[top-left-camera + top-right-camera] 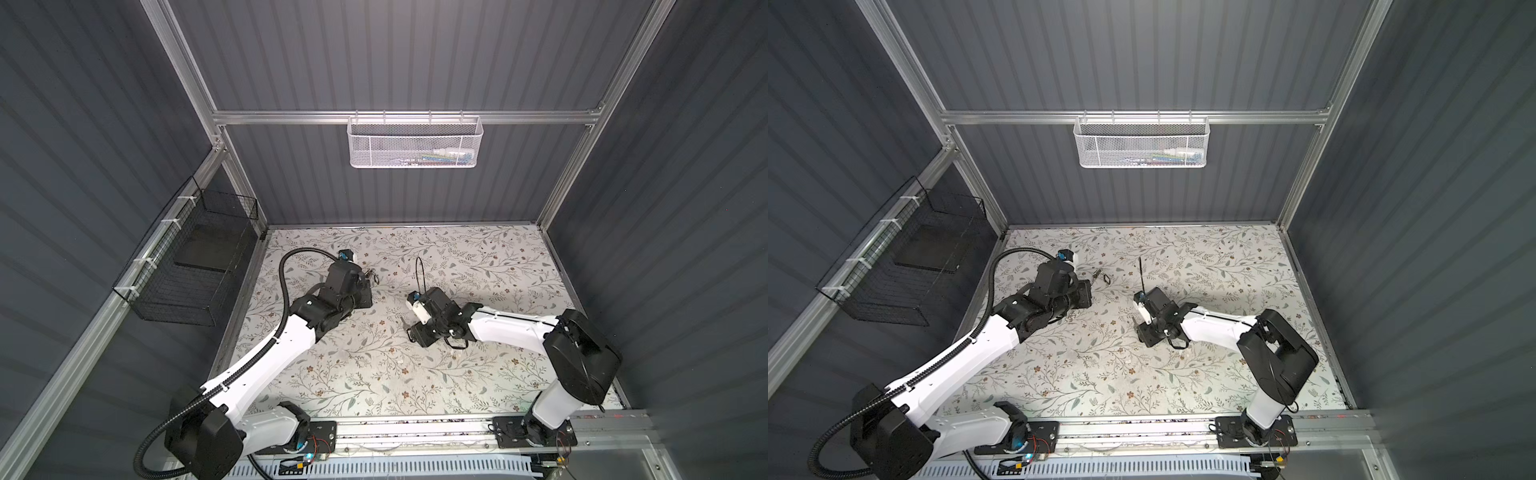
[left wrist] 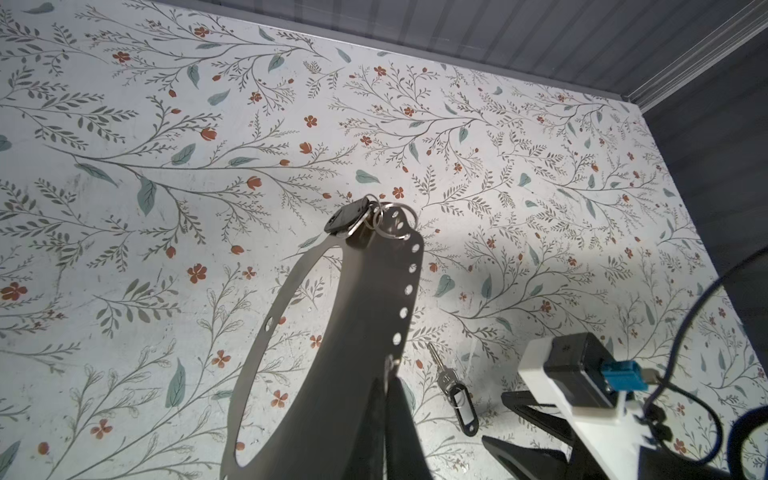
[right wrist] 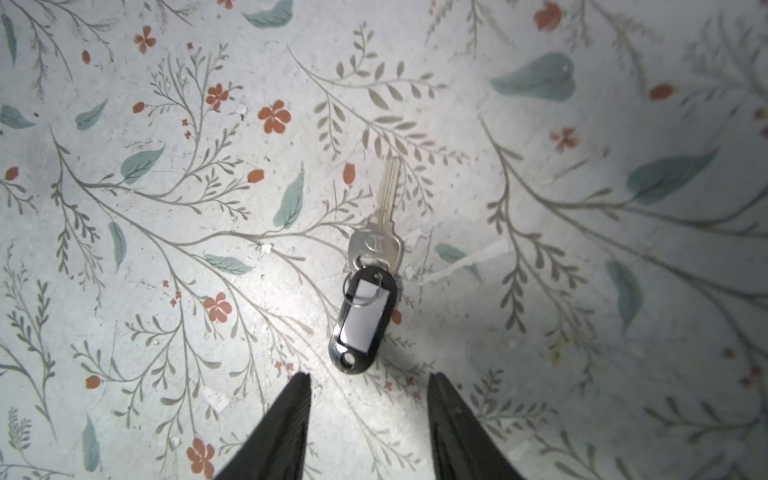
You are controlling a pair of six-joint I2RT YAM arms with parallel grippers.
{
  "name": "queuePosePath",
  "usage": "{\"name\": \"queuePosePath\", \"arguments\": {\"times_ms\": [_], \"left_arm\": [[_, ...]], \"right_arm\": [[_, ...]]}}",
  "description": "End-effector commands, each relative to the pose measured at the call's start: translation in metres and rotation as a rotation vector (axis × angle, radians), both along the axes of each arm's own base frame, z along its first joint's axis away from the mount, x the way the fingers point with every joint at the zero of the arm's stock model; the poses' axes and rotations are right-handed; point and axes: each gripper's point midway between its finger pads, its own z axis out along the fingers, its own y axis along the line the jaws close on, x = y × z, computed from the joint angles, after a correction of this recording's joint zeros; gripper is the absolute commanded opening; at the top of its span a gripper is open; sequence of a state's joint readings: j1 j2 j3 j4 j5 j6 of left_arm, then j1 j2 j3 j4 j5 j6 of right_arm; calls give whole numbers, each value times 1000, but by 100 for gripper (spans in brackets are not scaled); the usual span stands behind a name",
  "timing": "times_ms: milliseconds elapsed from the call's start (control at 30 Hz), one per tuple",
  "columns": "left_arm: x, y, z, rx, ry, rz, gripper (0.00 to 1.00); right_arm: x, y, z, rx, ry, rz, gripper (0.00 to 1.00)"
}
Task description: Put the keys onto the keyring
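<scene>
My left gripper (image 2: 388, 384) is shut on the rim of the keyring (image 2: 332, 332), a flat grey metal plate with a wide hole, held on edge above the table. At the plate's far end hang a black tag and keys (image 2: 353, 222) on silver split rings; in a top view this cluster (image 1: 1101, 276) shows just beyond the left gripper (image 1: 1086, 291). One loose key with a black tag (image 3: 365, 316) lies flat on the floral table, also seen in the left wrist view (image 2: 463, 407). My right gripper (image 3: 370, 376) hovers open just short of that tag, with nothing between its fingers (image 2: 532, 405).
A white mesh basket (image 1: 413, 143) hangs on the back rail. A black wire basket (image 1: 195, 266) is fixed to the left wall. A thin black cable loop (image 1: 420, 270) rises from the right wrist. Grey walls close in the floral table (image 1: 478, 257).
</scene>
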State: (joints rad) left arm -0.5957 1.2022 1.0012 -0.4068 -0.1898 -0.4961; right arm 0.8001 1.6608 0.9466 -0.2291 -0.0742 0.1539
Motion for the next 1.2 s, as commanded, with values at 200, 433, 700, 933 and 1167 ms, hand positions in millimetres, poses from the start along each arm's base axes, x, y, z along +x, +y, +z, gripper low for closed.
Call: {"name": "queuePosePath", "arguments": {"times_ms": [200,433,700,933,1167], "left_arm": [[-4,8,19,14,-65,-12,0],[-7,8,21,4,-67,-16,0],[-7,9,18,7,-60,-15,0],[-8,15,25,30,-82,-1,0],[-9,18,26,36,-88,4,0]], "right_arm": [[3,-1,-18,-154,-49,137,34],[14,5,-20,-182,-71,135,34],[19,7,-30,-201,-72,144,33],[15,15,-27,-168,-76,178,34],[10,26,-28,-172,-93,213,36]]}}
